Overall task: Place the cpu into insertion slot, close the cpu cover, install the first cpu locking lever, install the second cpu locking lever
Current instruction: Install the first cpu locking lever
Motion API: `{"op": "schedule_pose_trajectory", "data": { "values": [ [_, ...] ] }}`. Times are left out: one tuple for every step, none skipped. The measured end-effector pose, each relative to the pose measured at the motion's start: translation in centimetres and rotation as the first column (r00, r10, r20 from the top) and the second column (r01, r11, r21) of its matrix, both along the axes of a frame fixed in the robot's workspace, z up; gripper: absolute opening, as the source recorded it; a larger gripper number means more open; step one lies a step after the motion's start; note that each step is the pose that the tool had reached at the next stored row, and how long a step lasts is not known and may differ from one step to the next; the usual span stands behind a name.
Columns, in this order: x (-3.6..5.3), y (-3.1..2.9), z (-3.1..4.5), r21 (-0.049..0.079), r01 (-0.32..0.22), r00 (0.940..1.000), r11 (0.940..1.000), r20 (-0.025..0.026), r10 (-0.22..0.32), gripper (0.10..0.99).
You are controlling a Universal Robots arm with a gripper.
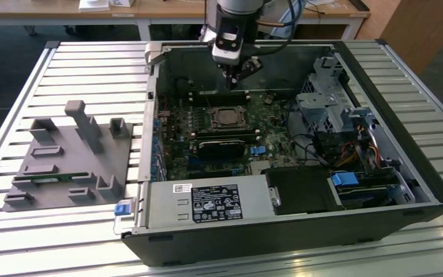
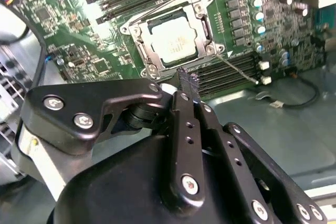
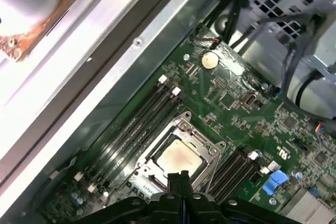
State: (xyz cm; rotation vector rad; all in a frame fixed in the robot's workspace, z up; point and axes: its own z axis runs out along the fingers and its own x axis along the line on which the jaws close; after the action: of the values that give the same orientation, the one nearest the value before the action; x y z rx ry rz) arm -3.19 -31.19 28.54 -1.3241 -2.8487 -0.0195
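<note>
Slatted counter (image 1: 21, 86) bears the open computer case (image 1: 283, 242). Inside, the pincer (image 2: 187, 81) hangs empty, fingers pressed together. Just beyond its tips and lower, the cpu (image 2: 173, 38) sits in the insertion slot (image 2: 147, 44), framed by the cpu cover (image 2: 203, 14), which looks lowered.

1. The bench (image 1: 21, 86) has a top of pale metal slats that run from the exterior view's left to its right.
2. An open black computer case (image 1: 299, 234) lies on the slats, taking up the middle and the exterior view's right.
3. A grey moulded fixture (image 1: 67, 161) lies flat on the bench at the exterior view's left, just beside the case. It has upright posts and shallow pockets.
4. A thin green strip (image 1: 48, 179) sits in one pocket.
</note>
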Motion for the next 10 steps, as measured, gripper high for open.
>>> {"op": "schedule_pose_trajectory", "data": {
  "values": [
    [-0.03,0.00,-0.01,-0.002,-0.013,0.9999,0.9999,0.0001,0.013,0.106],
    [-0.09,0.00,-0.03,-0.004,-0.024,0.9997,0.9997,0.0001,0.024,0.106],
    [-0.16,0.00,-0.03,-0.005,-0.032,0.9995,0.9995,0.0000,0.032,0.106],
    [-0.22,0.00,-0.04,-0.007,-0.040,0.9992,0.9992,-0.0001,0.040,0.106],
    [-0.28,0.00,-0.06,-0.010,-0.047,0.9989,0.9989,-0.0001,0.047,0.106],
    [-0.34,0.00,-0.07,-0.012,-0.055,0.9985,0.9984,-0.0004,0.055,0.106],
    [-0.40,0.00,-0.08,-0.016,-0.063,0.9980,0.9979,-0.0005,0.063,0.106],
    [-0.44,0.00,-0.09,-0.018,-0.073,0.9973,0.9971,-0.0007,0.073,0.106],
    [-0.45,0.00,-0.11,-0.020,-0.087,0.9962,0.9960,-0.0009,0.087,0.106],
    [-0.45,0.00,-0.12,-0.021,-0.104,0.9946,0.9944,-0.0011,0.104,0.106]
  ]
}}
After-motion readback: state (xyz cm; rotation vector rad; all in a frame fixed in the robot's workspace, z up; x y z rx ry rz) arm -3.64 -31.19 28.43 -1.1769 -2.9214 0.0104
